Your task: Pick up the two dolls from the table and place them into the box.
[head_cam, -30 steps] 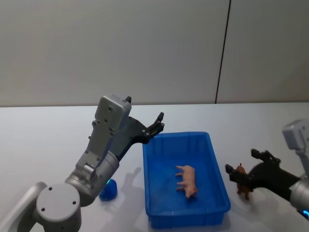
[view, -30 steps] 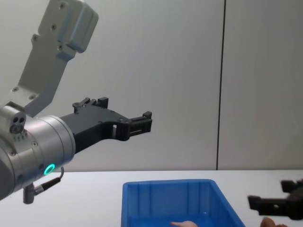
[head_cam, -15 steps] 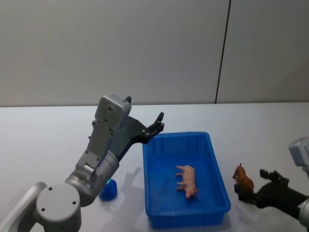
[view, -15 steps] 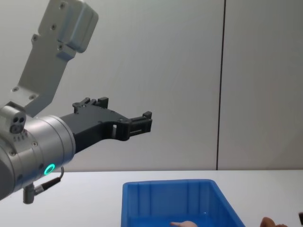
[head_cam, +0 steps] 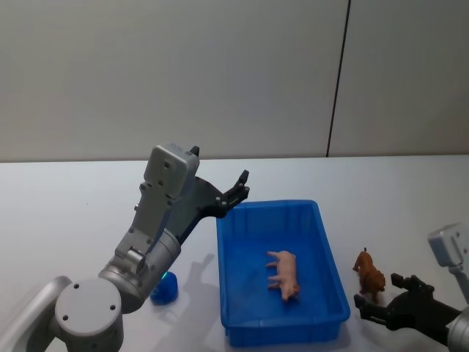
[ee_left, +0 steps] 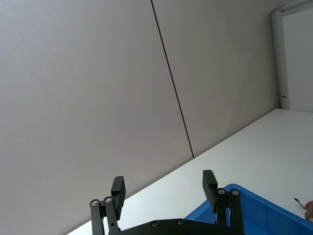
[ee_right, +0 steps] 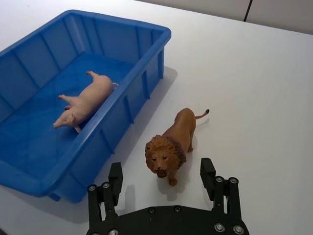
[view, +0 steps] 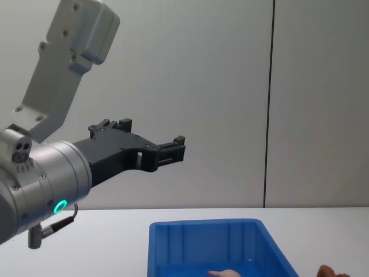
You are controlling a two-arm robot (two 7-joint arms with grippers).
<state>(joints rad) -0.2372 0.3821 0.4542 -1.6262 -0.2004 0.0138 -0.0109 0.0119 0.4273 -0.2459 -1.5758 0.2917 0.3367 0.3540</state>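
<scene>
- Right wrist view: the brown lion stands on the white table, just right of the blue box, not touching it.
- The pink pig lies on its side inside the box.
- The right pincer is wide open and holds nothing. It is near the lion's face, not touching.
- The left pincer hangs high by the box's far left corner, open and empty.
- The lion looks light, hard and smooth, so it may slip. Best to grab its middle, not the thin legs or tail.
</scene>
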